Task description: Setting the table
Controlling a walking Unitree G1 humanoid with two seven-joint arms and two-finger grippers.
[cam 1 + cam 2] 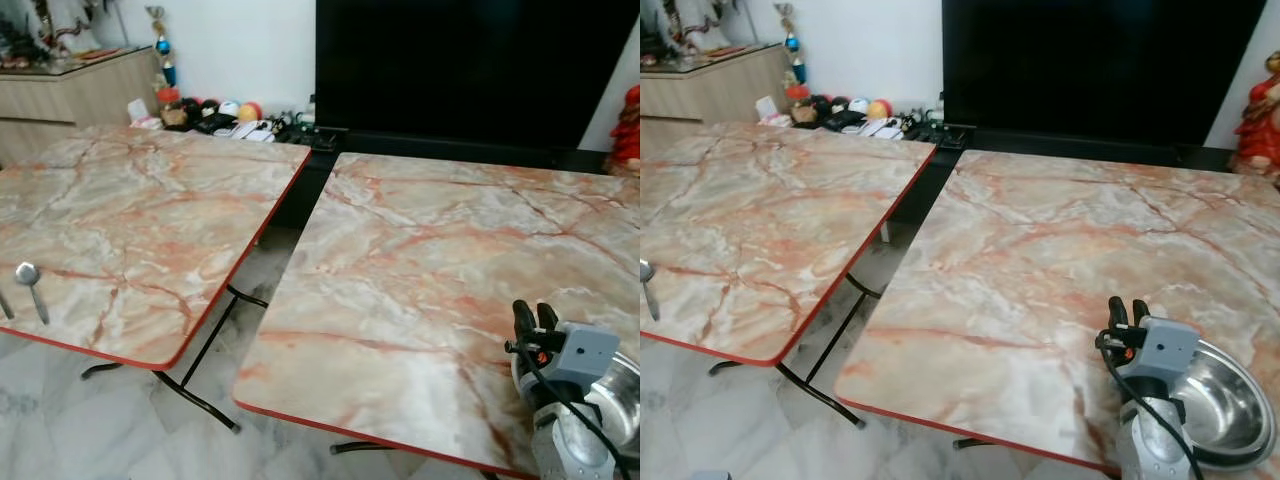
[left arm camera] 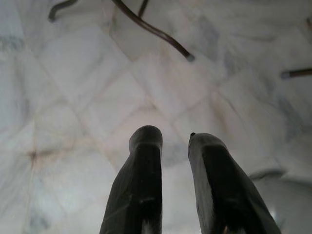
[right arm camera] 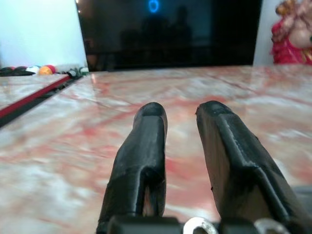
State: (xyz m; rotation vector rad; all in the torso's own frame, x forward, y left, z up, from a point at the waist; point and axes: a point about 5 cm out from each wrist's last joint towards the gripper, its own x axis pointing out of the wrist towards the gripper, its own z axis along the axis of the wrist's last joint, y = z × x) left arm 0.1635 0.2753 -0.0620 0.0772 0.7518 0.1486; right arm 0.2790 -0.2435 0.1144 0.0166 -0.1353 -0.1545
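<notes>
Two tables: we're hovering the right gripper, empty and slightly parted, beside the steel bowl; spoon lying far left, nearer the parted left gripper.

Right gripper fingers slightly apart.

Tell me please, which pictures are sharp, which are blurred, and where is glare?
Eye views: sharp, evenly lit; the steel bowl by the right gripper glints. Right wrist view: the tabletop smears near the camera; the dark screen mirrors a blue ring. Left wrist view: the floor is soft and pale, washed out.
</notes>
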